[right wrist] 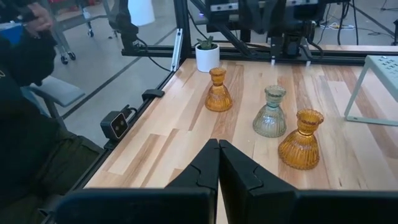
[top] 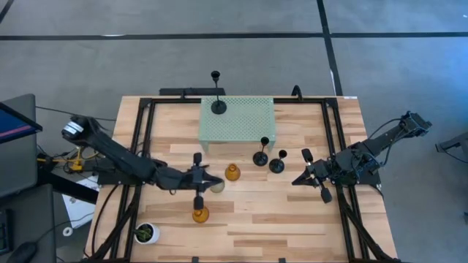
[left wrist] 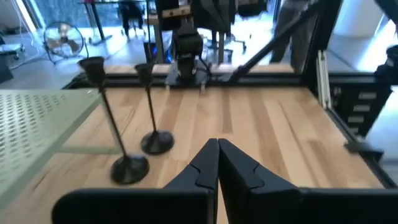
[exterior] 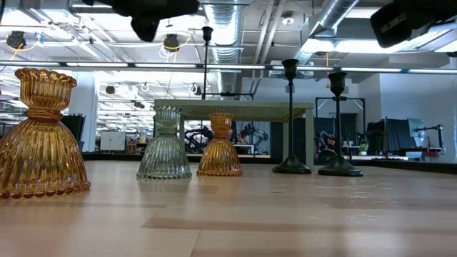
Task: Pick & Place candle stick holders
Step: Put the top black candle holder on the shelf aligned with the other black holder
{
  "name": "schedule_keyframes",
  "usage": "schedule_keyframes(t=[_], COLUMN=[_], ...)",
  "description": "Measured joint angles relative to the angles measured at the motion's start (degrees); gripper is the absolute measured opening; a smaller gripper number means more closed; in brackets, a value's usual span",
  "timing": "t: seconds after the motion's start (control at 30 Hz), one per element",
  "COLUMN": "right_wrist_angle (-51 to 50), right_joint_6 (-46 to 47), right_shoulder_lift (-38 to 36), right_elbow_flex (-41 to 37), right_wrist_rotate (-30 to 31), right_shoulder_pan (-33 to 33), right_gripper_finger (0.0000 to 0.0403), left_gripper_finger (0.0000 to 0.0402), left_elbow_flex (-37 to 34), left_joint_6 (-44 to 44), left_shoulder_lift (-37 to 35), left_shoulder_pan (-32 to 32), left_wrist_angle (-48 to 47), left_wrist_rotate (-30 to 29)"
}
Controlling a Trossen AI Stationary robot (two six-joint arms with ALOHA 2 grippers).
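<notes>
One black candle stick holder (top: 218,106) stands on the pale green perforated stand (top: 248,120). Two more black holders (top: 260,157) (top: 276,165) stand by their round bases on the table in front of it. Two amber holders (top: 232,173) (top: 200,215) and a pale grey one (top: 217,187) stand left of them. My left gripper (top: 219,181) is shut and empty, raised over the grey holder. My right gripper (top: 295,181) is shut and empty, right of the black pair. The right wrist view shows the three bulbous holders (right wrist: 270,115).
A small white pot with a green plant (top: 146,234) stands at the table's near left corner. Black frame rails (top: 139,146) (top: 338,139) run along the table's left and right sides. Bare wood lies between the holders and the near edge.
</notes>
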Motion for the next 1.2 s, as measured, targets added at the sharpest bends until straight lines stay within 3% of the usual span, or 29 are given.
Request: schedule_keyframes(t=[0.3, 0.53, 0.77, 0.93, 1.03, 1.2], right_wrist_angle=[0.0, 0.0, -0.02, -0.09, -0.17, -0.24], right_joint_6=[-0.74, -0.72, -0.75, -0.73, -0.72, -0.7], right_shoulder_lift=[0.02, 0.02, 0.02, 0.04, 0.04, 0.04], right_elbow_flex=[0.0, 0.0, 0.0, 0.02, 0.02, 0.02], right_wrist_rotate=[0.01, 0.0, 0.01, 0.02, 0.02, 0.02], right_shoulder_pan=[0.0, 0.0, -0.01, -0.02, -0.02, 0.0], right_gripper_finger=[0.0, 0.0, 0.0, 0.0, 0.0, 0.0], left_gripper_finger=[0.0007, 0.0006, 0.0005, 0.0005, 0.0005, 0.0004], left_elbow_flex=[0.0, 0.0, 2.75, 7.31, 8.88, 9.47], left_joint_6=[-0.18, -2.0, -4.2, -3.36, -2.65, -2.54], left_shoulder_lift=[11.61, 15.48, 17.09, 22.29, 24.43, 24.59], left_shoulder_pan=[2.86, 7.61, 11.28, 13.0, 14.14, 15.97], left_wrist_angle=[13.24, 21.1, 21.03, 20.95, 20.58, 20.79], left_wrist_rotate=[-0.2, 0.05, 10.55, 15.35, 15.45, 10.75])
